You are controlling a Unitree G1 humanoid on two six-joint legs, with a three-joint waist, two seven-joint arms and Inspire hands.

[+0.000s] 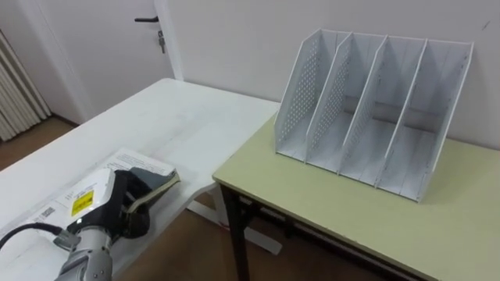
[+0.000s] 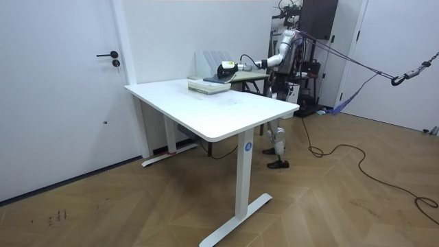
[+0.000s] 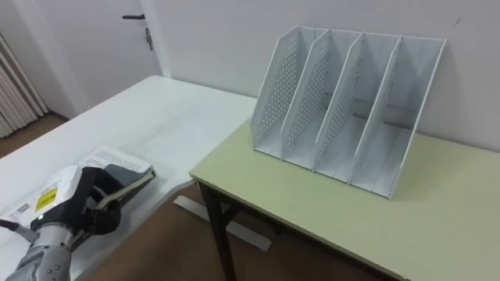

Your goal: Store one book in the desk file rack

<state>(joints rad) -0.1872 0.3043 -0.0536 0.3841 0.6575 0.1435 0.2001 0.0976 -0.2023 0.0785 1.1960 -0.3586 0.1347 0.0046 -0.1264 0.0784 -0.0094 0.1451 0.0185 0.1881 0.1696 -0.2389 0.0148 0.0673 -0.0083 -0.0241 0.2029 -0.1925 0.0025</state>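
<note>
One left hand (image 1: 117,207), arm stretched forward, curls round the book (image 1: 158,179).

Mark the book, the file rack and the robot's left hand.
book (image 1: 139,162): left eye view, on its white cover beyond the fingers.
file rack (image 1: 362,109): left eye view, on a middle divider.
left hand (image 1: 125,197): left eye view, on the dark back of the hand, fingers curled on the book.

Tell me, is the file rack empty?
Empty: every slot of the file rack shows bare white; the book lies on the white table, gripped by the left hand.
</note>
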